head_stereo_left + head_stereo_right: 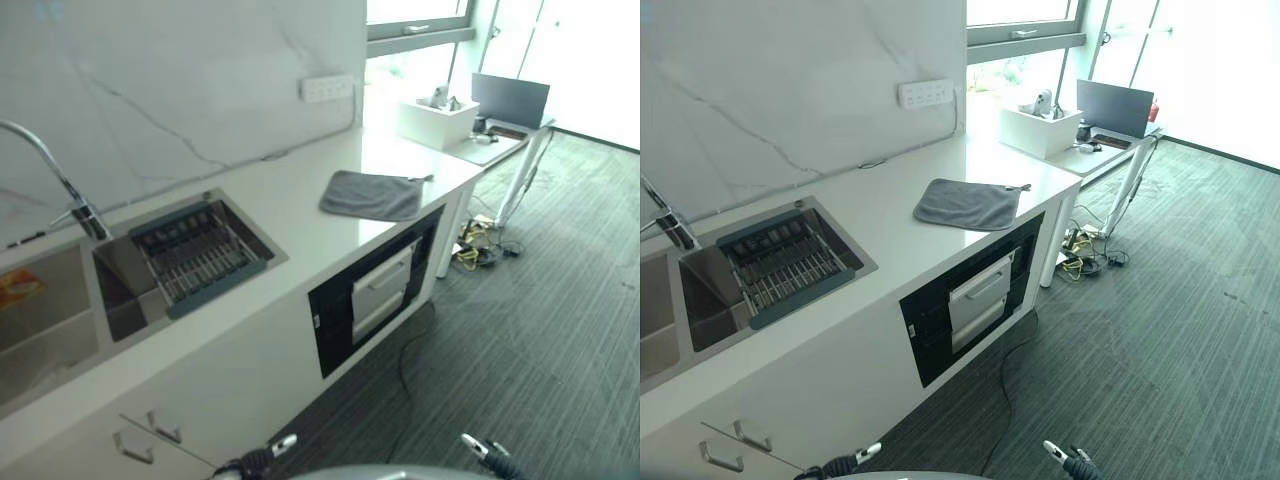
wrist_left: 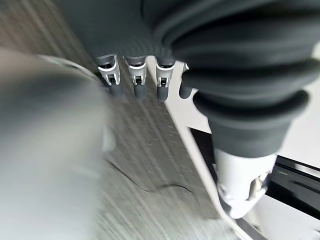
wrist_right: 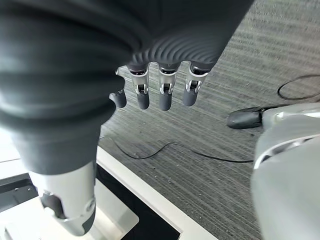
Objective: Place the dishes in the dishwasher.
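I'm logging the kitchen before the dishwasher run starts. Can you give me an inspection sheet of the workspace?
Surface: white counter with a sink set in it.
Job's things: dish rack over the sink; no dishes seen; dishwasher under the counter, shut.
Clutter: grey cloth on the counter.
Hands: left hand and right hand hang open over the floor, holding nothing.
Cables: a tangle by the desk leg.
Surroundings: white box, laptop, wall socket strip.

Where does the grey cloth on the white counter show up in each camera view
Left eye view: the flat grey cloth lies right of centre on the white counter, above the black built-in dishwasher.
Right eye view: same cloth, nearer the middle.
Wrist views: I cannot find it there.
Shared landmark: the steel sink with its grey rack, left of the cloth.
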